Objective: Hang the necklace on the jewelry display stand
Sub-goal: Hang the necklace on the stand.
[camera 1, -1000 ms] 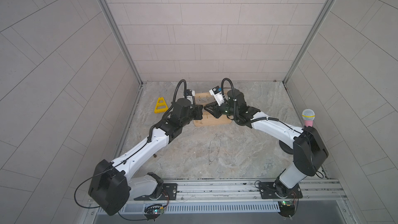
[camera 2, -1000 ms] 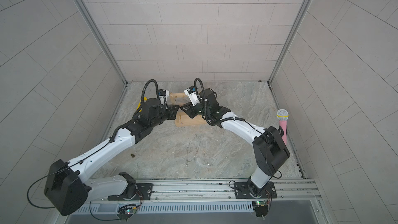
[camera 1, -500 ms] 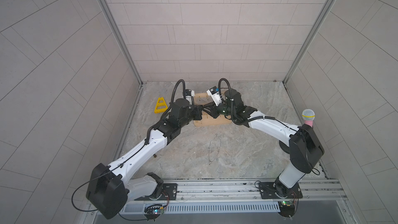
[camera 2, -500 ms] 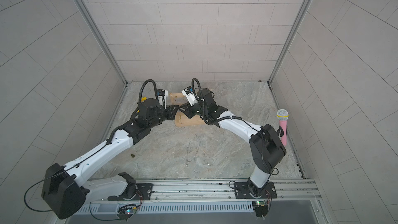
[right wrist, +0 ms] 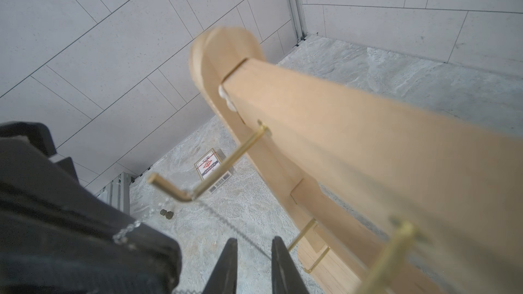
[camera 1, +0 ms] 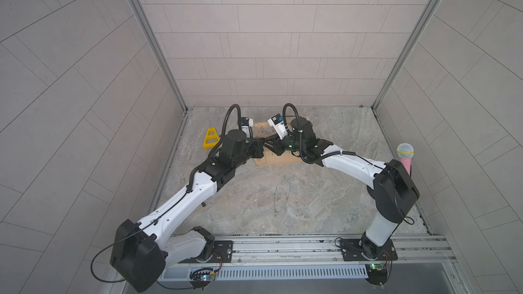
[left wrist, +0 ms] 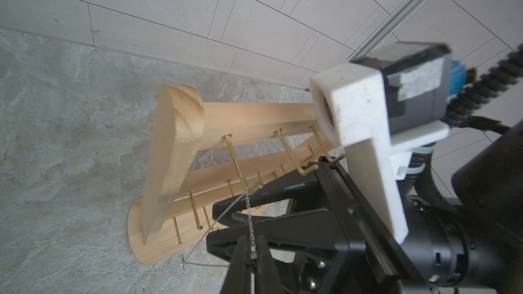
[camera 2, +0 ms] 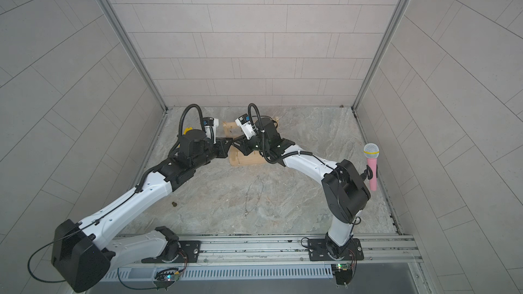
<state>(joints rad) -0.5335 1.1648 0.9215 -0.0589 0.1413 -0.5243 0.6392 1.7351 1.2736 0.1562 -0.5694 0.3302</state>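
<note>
- My left gripper (left wrist: 251,246): jaws closed on the necklace (left wrist: 248,210), with the chain pinched between the tips.
- My right gripper (right wrist: 254,240): jaws narrowly apart. The chain crosses the gap and seems to touch one finger; the view is blurred.
- One necklace: fine silver chain, looped over the end brass hook (left wrist: 237,165) of the top bar.
- One jewelry display stand (camera 1: 278,161): pale wood, upright, just behind both grippers.
</note>
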